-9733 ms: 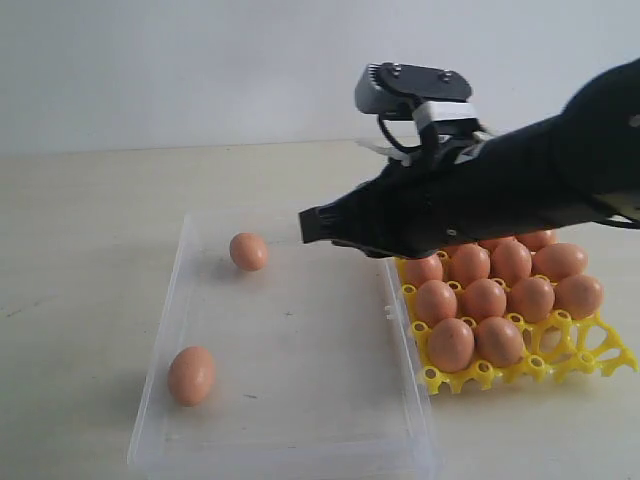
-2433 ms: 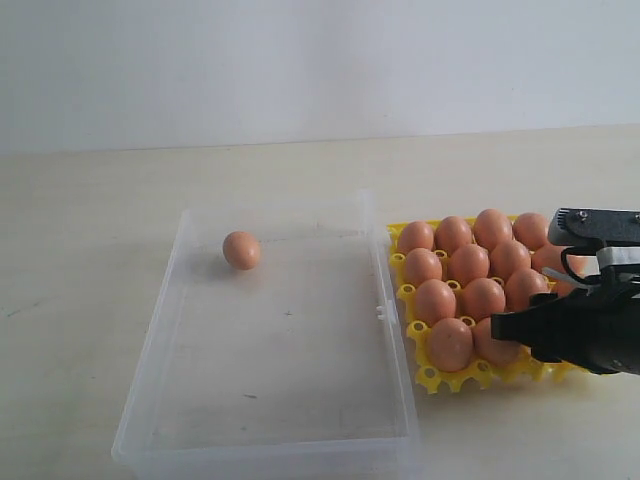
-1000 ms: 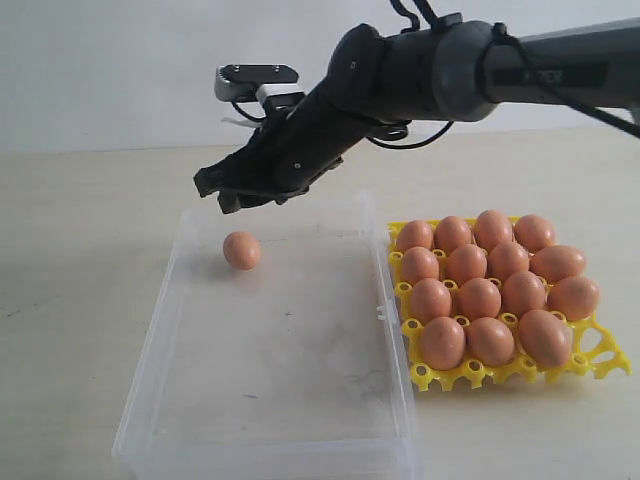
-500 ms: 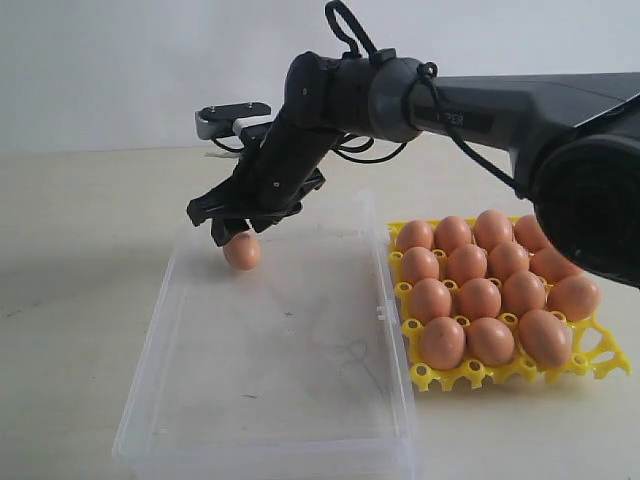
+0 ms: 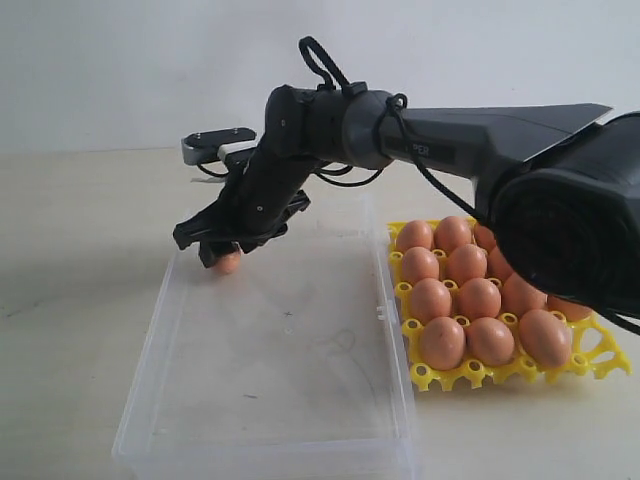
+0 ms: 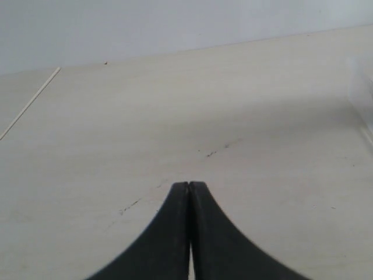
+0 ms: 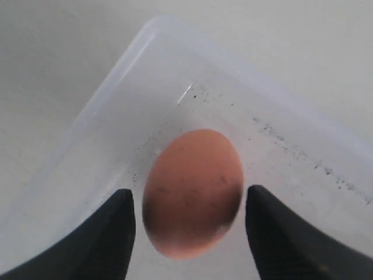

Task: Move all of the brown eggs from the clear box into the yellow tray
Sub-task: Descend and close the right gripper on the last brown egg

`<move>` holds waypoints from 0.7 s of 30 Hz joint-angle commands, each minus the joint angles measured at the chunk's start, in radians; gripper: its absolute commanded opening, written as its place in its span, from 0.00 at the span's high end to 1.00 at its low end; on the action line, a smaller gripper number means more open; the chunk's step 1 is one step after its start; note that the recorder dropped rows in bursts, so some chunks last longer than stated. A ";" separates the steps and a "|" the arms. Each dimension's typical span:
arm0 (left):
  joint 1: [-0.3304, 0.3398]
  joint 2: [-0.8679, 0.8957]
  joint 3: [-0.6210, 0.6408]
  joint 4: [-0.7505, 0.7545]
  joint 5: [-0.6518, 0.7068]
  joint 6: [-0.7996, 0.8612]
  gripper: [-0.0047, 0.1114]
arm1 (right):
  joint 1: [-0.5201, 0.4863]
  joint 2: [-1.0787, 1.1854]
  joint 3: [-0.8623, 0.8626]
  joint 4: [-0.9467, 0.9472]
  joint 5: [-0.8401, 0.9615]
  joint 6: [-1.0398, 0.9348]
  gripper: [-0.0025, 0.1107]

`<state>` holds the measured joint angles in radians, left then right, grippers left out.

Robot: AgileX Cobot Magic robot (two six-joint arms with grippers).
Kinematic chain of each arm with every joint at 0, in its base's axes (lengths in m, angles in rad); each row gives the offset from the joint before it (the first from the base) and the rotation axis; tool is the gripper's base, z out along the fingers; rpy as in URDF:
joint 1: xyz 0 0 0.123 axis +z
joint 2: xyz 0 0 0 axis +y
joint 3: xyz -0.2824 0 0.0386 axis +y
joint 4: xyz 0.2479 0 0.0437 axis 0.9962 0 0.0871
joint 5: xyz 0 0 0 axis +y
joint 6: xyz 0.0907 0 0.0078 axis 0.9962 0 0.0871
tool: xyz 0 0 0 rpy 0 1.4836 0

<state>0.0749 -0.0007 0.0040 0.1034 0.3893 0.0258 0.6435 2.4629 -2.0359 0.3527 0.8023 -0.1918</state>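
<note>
One brown egg [image 5: 227, 263] [image 7: 193, 191] lies in the far left corner of the clear box [image 5: 280, 420]. My right gripper [image 5: 222, 252] [image 7: 190, 201] reaches across and straddles this egg, open, with a small gap between each finger and the shell. The yellow tray [image 5: 440, 378] at the right holds several brown eggs [image 5: 470, 296] in its cups. My left gripper [image 6: 190, 186] is shut with nothing in it, over bare table; it does not appear in the exterior view.
The right arm [image 5: 450, 135] stretches from the right edge over the tray's back and the box's far side. The box wall [image 7: 116, 87] curves closely round the egg's corner. Pale table [image 6: 175, 116] lies all around.
My right gripper has moved left and come down from above the box until its fingers flank the last egg in the corner. The egg has shifted slightly to the left.
</note>
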 commanded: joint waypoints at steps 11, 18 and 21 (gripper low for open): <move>-0.005 0.001 -0.004 0.000 -0.009 -0.002 0.96 | 0.002 0.015 -0.007 -0.016 -0.083 0.063 0.49; -0.005 0.001 -0.004 0.000 -0.009 -0.002 0.96 | 0.002 0.024 -0.007 -0.013 -0.083 0.063 0.49; -0.005 0.001 -0.004 0.000 -0.009 -0.002 0.96 | 0.002 0.035 -0.007 -0.004 -0.083 0.065 0.51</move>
<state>0.0749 -0.0007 0.0040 0.1034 0.3893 0.0258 0.6435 2.4861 -2.0359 0.3437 0.7295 -0.1322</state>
